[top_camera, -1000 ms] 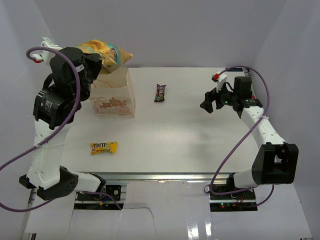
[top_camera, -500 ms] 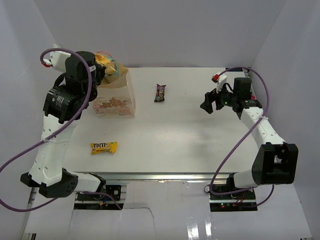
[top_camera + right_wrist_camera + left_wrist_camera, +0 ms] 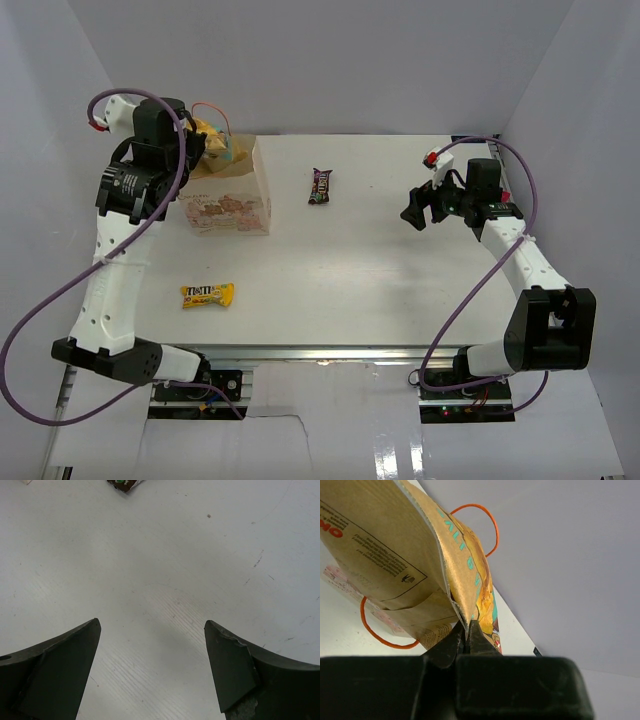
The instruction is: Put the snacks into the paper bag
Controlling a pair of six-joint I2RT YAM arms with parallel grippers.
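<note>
Upper left: golden-yellow and teal chip bag (image 3: 214, 141), clamped by left gripper (image 3: 465, 630), partway into cream paper bag (image 3: 232, 206) — dark purple candy bar (image 3: 321, 186), yellow M&M's pack (image 3: 207, 294) outstanding; right gripper (image 3: 151, 625) agape, empty.

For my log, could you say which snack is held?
The golden-yellow chip bag, pinched by the left fingers; the purple bar and M&M's pack lie free.

Item: chip bag (image 3: 215, 140), prev. held high above paper bag (image 3: 232, 208). Now lowered into it by left claw (image 3: 196, 150). Only pkt top shows.
</note>
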